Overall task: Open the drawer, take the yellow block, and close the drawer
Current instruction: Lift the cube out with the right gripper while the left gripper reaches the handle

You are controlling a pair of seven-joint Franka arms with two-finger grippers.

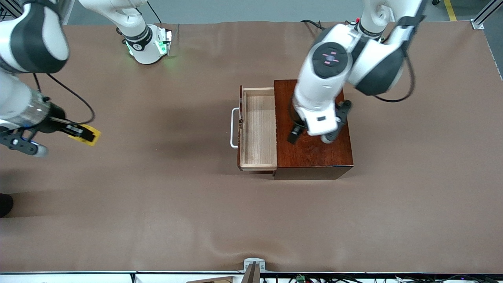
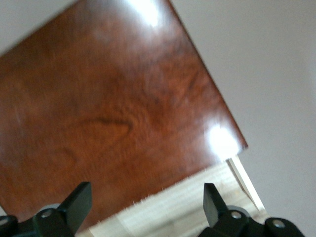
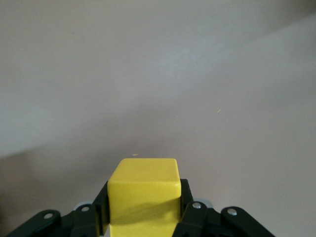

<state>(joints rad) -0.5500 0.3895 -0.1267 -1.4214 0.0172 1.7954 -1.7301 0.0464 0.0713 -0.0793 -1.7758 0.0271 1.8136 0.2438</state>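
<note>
The dark reddish-brown wooden box [image 1: 314, 157] stands mid-table. Its drawer [image 1: 258, 125] is pulled out toward the right arm's end; the pale interior shows nothing in it, and the white handle [image 1: 234, 127] is at its front. My left gripper [image 1: 316, 131] hangs over the box top [image 2: 113, 108], open and empty [image 2: 146, 197], with the drawer's pale edge [image 2: 197, 202] between its fingers. My right gripper [image 1: 83, 134] is shut on the yellow block [image 1: 89, 136], high over the table near the right arm's end. The block [image 3: 143, 182] fills the jaws.
The brown table cover [image 1: 165, 196] spreads all round the box. The right arm's base [image 1: 151, 43] with green lights stands at the table's back edge. A dark object [image 1: 4, 204] shows at the view's edge, and a metal bracket [image 1: 253, 267] sits at the front edge.
</note>
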